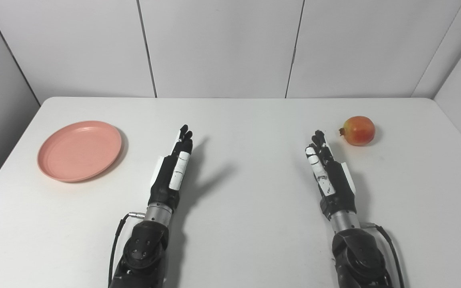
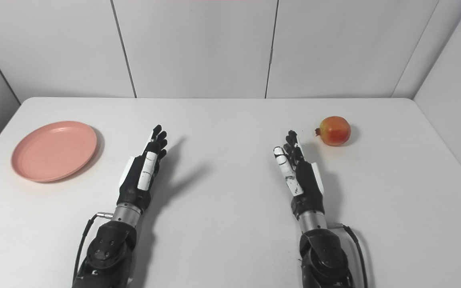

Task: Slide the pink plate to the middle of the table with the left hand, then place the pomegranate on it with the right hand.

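While nothing yet grips or touches anything, both steps of the task look still ahead; first step, the slide, judged the one in hand.

Flat on the white bench [image 1: 230, 240], toward its left edge: round pink plastic plate [image 1: 79, 150], shallow-rimmed, empty, well apart from the middle of the bench. Just right of the plate and a little nearer the camera: black-and-white left hand [image 1: 172, 170], fingers stretched forward and spread a little, holding nothing, apart from the plate's rim. Far right of the plate, across the whole bench: round red-and-yellow pomegranate [image 1: 358, 130], sitting on the surface, crown turned toward the plate. Between plate and pomegranate, but close to the fruit: black-and-white right hand [image 1: 328, 170], likewise extended, fingers apart, empty, fingertips just short of the pomegranate and not touching it.

Next move, as a judgement: swing the left hand leftward over or against the plate's far rim, press or hook lightly, then draw the plate rightward toward the bare stretch between the two hands. Likely worth watching: shallow rim, easy to slip off or tip if pushed from too high. Right hand best left waiting beside the fruit until the plate sits in the middle. Height of either hand above the bench not clear from these views.
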Available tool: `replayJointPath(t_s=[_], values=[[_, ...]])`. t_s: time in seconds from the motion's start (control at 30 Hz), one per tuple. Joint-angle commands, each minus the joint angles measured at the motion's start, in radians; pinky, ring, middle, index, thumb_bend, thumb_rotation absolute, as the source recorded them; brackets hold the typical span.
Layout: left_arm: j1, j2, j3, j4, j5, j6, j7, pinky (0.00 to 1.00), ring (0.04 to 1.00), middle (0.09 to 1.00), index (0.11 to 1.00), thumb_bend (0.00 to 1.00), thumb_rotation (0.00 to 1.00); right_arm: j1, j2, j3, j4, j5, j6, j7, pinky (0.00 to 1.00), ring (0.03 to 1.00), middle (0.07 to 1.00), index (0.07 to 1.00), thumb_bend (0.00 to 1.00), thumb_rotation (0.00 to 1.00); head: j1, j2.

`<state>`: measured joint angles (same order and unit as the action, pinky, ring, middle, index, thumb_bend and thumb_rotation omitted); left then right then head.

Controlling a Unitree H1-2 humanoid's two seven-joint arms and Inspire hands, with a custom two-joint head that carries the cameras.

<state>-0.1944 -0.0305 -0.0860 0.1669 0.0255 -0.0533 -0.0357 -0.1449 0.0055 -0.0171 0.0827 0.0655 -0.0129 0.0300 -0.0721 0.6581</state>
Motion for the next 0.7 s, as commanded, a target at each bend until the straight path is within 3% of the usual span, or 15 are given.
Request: replayJointPath(t_s=[0.0,0.1,0.27,0.67], values=[[-0.014,-0.003,-0.002,0.0,0.014,0.001,0.006,1.0,1.0,1.0,1.0,0.77,1.0,-0.007,-0.005,0.003,-0.002,0.004,-0.042,0.012,1.0,1.0,1.0,0.998,0.7,0.77,-0.003,-0.005],[-0.024,0.001,-0.002,0.019,0.026,-0.001,0.011,1.0,1.0,1.0,1.0,0.76,1.0,-0.021,-0.019,0.009,0.028,0.005,-0.068,0.029,1.0,1.0,1.0,1.0,0.67,0.82,0.002,-0.021],[-0.034,-0.002,0.007,0.047,0.017,-0.02,0.007,1.0,1.0,1.0,1.0,0.76,1.0,-0.029,-0.001,-0.005,0.036,0.01,-0.038,0.002,1.0,1.0,1.0,0.997,0.71,0.76,0.001,-0.03],[-0.005,-0.008,0.011,-0.04,0.014,0.02,0.01,1.0,1.0,1.0,1.0,0.78,1.0,0.002,-0.006,0.003,-0.033,0.012,-0.013,0.011,1.0,1.0,1.0,1.0,0.72,0.77,0.0,0.028]])
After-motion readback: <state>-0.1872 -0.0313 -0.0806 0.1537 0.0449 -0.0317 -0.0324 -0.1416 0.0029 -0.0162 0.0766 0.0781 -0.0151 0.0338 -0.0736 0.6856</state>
